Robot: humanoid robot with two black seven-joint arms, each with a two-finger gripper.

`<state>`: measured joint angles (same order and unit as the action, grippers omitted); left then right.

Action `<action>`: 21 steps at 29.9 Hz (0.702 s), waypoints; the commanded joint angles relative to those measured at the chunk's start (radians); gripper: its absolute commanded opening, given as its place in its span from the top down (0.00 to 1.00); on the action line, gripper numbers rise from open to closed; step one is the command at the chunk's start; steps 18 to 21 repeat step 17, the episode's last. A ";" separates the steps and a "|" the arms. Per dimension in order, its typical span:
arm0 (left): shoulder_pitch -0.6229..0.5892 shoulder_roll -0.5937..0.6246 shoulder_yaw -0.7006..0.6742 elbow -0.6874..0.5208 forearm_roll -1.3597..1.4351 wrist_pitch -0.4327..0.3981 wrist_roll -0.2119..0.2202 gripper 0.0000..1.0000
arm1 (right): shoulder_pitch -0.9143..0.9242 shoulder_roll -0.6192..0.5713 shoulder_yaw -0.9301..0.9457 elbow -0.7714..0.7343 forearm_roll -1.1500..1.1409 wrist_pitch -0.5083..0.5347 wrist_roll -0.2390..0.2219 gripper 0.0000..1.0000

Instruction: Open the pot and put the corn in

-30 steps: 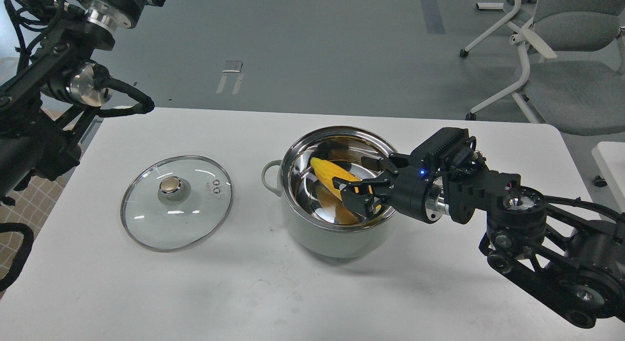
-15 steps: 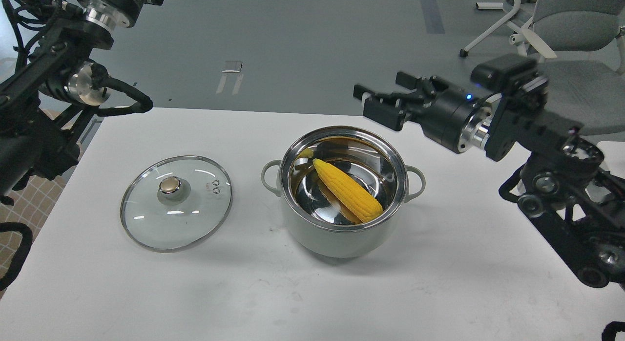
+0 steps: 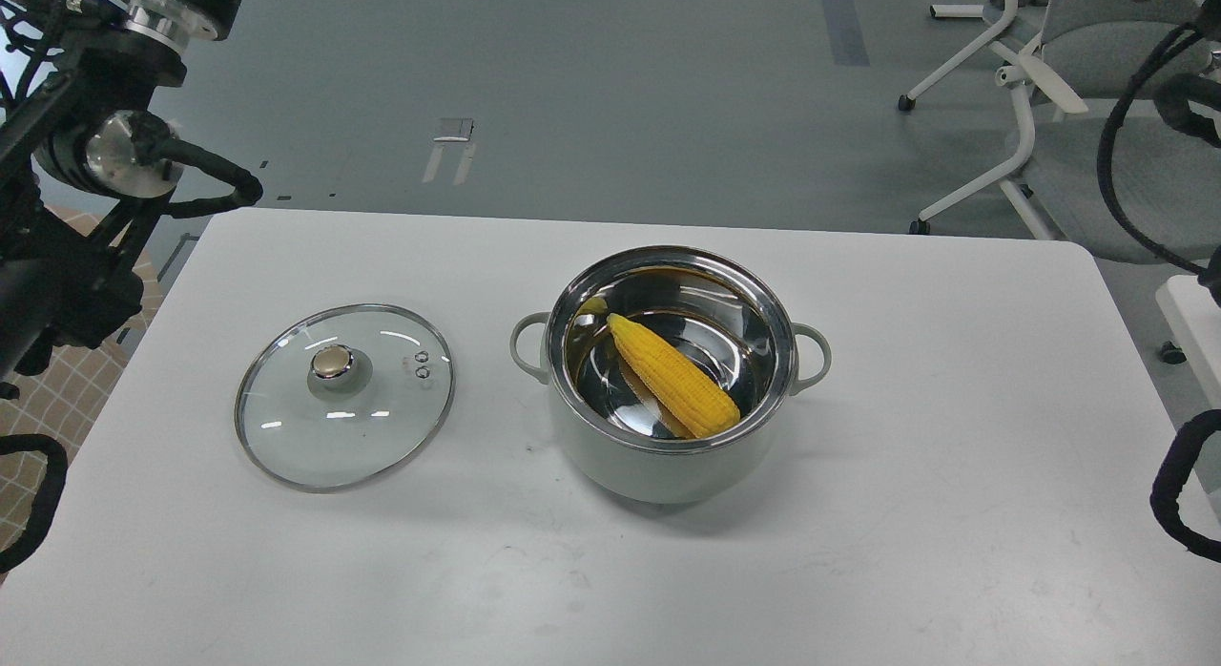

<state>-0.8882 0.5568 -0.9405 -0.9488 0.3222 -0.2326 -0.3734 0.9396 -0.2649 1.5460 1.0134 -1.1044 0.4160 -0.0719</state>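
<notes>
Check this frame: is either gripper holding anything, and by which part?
Nothing is visibly held. Neither gripper is in view; the corn cob lies loose inside the pot, glass lid on the table.

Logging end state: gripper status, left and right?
Left: gripper not in view, only upper arm links.
Right: gripper not in view, only cables at the edge.

Single head view, high, looking forward and down over white table (image 3: 858,551). Middle range: whole tabletop width in frame, grey floor (image 3: 620,93) and chair (image 3: 1078,103) beyond far edge. Left arm (image 3: 67,189) enters at left edge. No second view.
</notes>
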 commanded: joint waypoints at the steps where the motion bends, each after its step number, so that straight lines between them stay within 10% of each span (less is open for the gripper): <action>1: -0.001 -0.023 -0.001 0.063 -0.005 -0.008 0.016 0.02 | 0.004 -0.023 0.009 -0.148 0.267 0.000 0.021 0.00; 21: -0.015 -0.127 -0.034 0.197 -0.025 -0.070 0.067 0.02 | -0.001 -0.053 0.009 -0.315 0.528 -0.045 0.067 0.00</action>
